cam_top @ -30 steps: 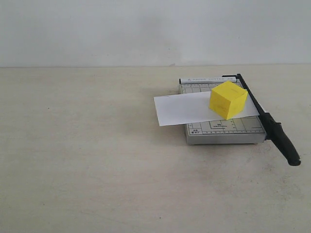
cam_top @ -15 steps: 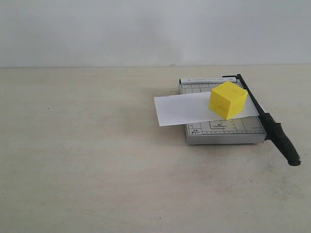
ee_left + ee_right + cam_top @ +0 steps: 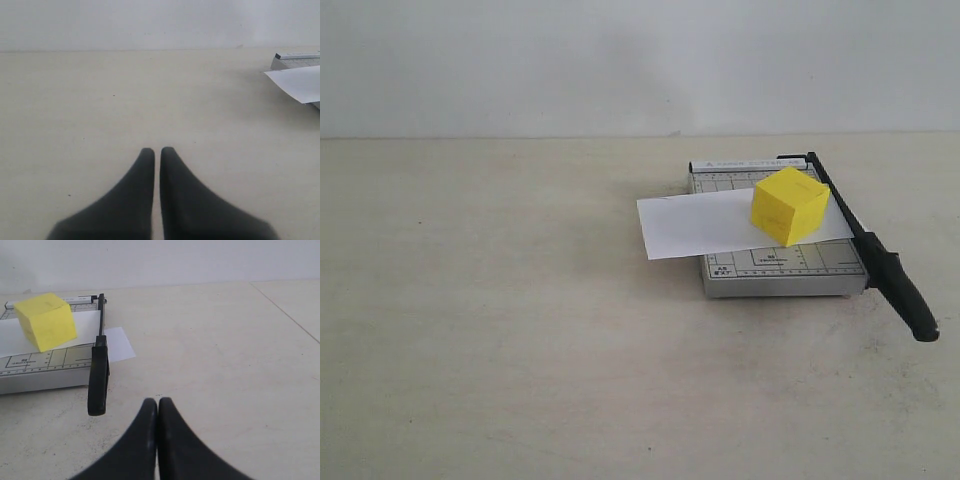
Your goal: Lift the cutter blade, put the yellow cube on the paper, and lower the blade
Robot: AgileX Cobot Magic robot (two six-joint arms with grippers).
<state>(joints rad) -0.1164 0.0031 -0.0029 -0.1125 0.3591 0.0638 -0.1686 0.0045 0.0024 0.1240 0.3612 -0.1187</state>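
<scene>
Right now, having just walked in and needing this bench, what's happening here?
Nothing is being handled. The small yellow cube sits on the white paper strip, which lies across the grey gridded cutter base. The black cutter blade is down along the base's edge, over the paper. The left jaws and right jaws are both shut, hold nothing and are clear of the cutter, so the task looks done.

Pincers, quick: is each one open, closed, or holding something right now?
Left pincer: closed, holding nothing.
Right pincer: closed, holding nothing.
</scene>
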